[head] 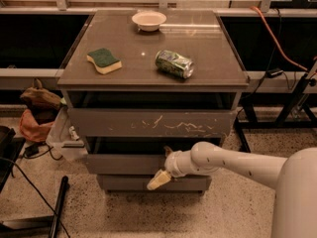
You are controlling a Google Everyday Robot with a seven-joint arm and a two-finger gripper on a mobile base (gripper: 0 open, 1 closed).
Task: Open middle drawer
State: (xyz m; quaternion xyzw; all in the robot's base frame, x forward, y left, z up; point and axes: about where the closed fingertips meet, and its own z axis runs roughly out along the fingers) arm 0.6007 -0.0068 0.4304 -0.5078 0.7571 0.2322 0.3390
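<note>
The middle drawer (124, 163) sits second from the top in the grey-brown cabinet. Its plain front is a wide horizontal band under the scratched top drawer (148, 123) and above the narrower bottom drawer (124, 182). The gripper (159, 178) is low against the right-hand part of that front as seen here, with its pale tip hanging over the seam to the bottom drawer. It is open. It may be hooked on the front's upper lip, but the shadow there hides any contact. The arm (233, 162) reaches in from the lower right, so the drawer lies just ahead and to the left of the wrist. The pull should run straight out toward the camera, across the drawer's long axis. The floor (124, 212) in front offers room. The robot's body (297, 197) stands close on the right, and a white bin (62, 140) sits beside the cabinet's left flank.
</note>
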